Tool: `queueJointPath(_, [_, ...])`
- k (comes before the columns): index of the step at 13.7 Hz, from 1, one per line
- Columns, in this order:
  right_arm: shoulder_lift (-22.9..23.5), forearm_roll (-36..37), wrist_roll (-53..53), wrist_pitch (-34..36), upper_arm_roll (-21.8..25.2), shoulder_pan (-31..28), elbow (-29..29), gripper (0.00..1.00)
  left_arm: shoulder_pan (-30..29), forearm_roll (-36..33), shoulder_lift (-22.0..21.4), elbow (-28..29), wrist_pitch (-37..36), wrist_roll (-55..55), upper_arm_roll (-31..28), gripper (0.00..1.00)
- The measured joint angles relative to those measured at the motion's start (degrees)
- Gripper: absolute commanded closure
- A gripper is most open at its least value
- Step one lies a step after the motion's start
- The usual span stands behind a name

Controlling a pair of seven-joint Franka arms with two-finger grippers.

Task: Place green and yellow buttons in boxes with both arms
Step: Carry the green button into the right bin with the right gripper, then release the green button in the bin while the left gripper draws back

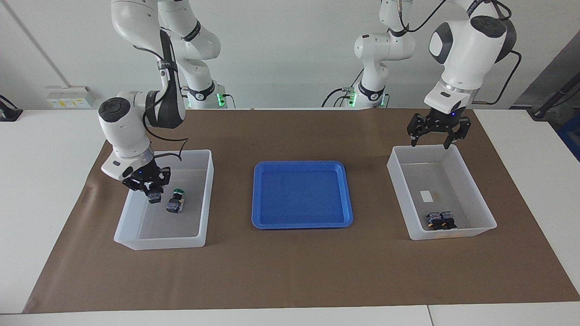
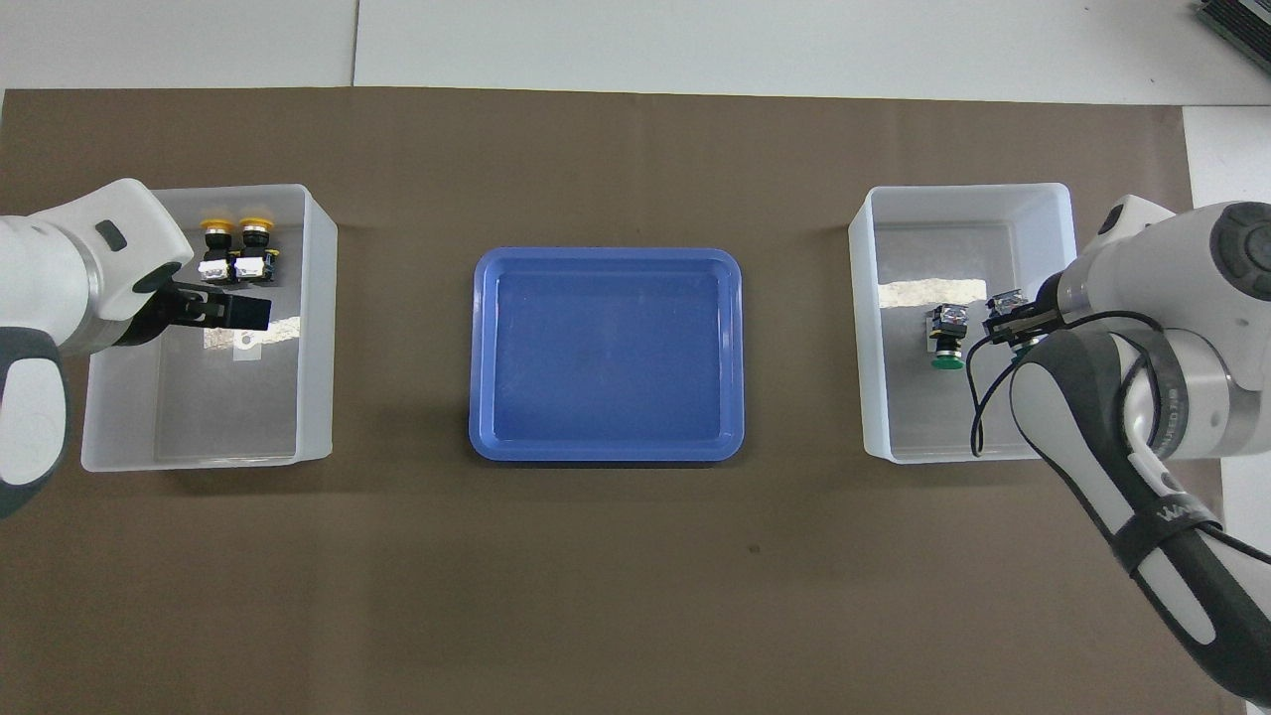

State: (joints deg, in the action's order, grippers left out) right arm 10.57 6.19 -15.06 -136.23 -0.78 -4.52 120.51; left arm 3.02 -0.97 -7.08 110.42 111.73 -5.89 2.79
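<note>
A: Facing view, right gripper (image 1: 153, 195): fingertips pinched on a push-button switch (image 1: 155, 197), low inside the box at the right arm's end (image 1: 206, 199) of the table. The cap of this held switch is green, as the overhead view shows.

B: And what lies next to it?

A: A green-capped button (image 1: 176, 202) lies on the floor of the same box, just beside the held switch, toward the table's middle. Whether the two touch cannot be told.

B: Overhead view, same arm?

A: The right gripper (image 2: 1011, 320) comes in over that box's (image 2: 961, 196) outer wall, and the green-capped button (image 2: 947, 339) lies on its side with the cap toward the robots.

B: Left gripper?

A: The left gripper (image 1: 437, 136) hangs in the air with its fingers spread wide and nothing between them, over the box at the left arm's end (image 1: 476, 226) of the table. It touches nothing.

B: That box's contents?

A: Two yellow-capped buttons (image 2: 237, 252) lie side by side, touching, at the box's end farther from the robots. In the facing view they show as a dark pair (image 1: 441, 220) against the low wall. A small white label (image 1: 426, 195) lies on the box floor.

B: Between the boxes?

A: A shallow blue tray (image 1: 258, 199) sits on the brown mat (image 1: 290, 267), well apart from both boxes.
</note>
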Motion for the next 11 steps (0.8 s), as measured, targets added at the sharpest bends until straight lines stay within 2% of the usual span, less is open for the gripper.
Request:
queueJointPath(1, [0.56,0.00,0.51,-0.86,-0.10,0.00,0.04,0.00,-0.04,0.00,0.66,-2.49,-2.72,0.00,-0.09,0.00])
queueJointPath(4, [1.28,0.00,1.85,-1.74,-0.14,0.00,0.04,0.00,-0.28,0.00,3.85,-11.32,-10.11,0.00,-0.35,0.00])
queueJointPath(6, [1.15,0.00,2.14,-1.73,-0.16,0.25,-0.40,0.00,-0.31,0.01,5.65,-14.90,-13.21,0.00,-0.54,0.00])
queueJointPath(8, [0.28,0.00,5.12,-0.03,-0.52,0.59,-1.97,0.00,-0.32,0.01,6.57,-16.49,-16.08,0.00,-0.70,0.00])
queueJointPath(11, [-2.31,0.00,13.02,9.00,-0.91,2.08,-7.53,0.00,-0.37,0.01,6.15,-16.49,-19.53,0.07,-0.88,0.00])
